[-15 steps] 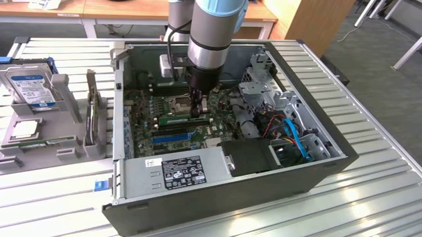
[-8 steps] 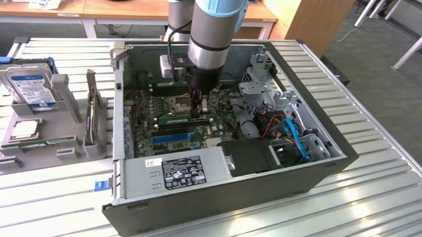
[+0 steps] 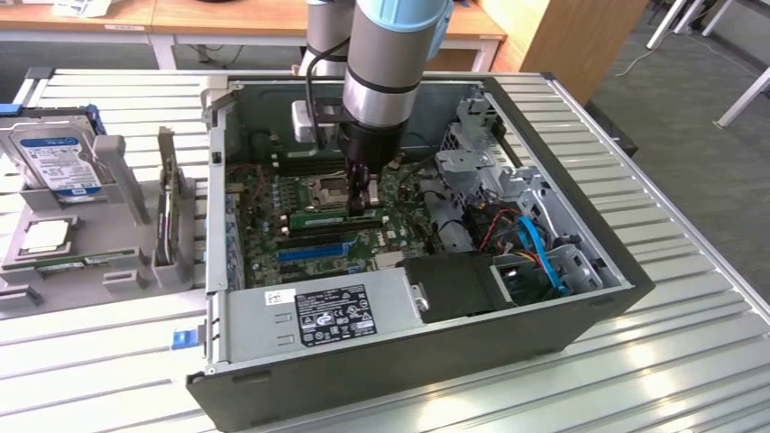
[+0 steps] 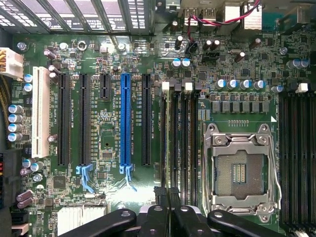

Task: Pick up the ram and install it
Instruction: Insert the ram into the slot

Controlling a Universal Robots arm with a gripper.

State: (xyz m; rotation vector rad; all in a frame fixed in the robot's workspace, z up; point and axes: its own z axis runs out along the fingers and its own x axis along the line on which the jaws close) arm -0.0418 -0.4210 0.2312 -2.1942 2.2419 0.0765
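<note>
The ram, a thin green stick, stands on edge over the motherboard's black memory slots, beside the open CPU socket. My gripper reaches straight down into the open computer case and is shut on the ram near one end. In the wrist view the ram shows edge-on as a narrow line running away from my gripper, lined up with the slot nearest the expansion slots. I cannot tell whether it is seated in the slot or just above it.
A grey power supply and a black fan shroud fill the case's near side. Drive cages and blue cables crowd the exterior view's right. A grey tray outside the case holds a hard drive, an upright card and a processor.
</note>
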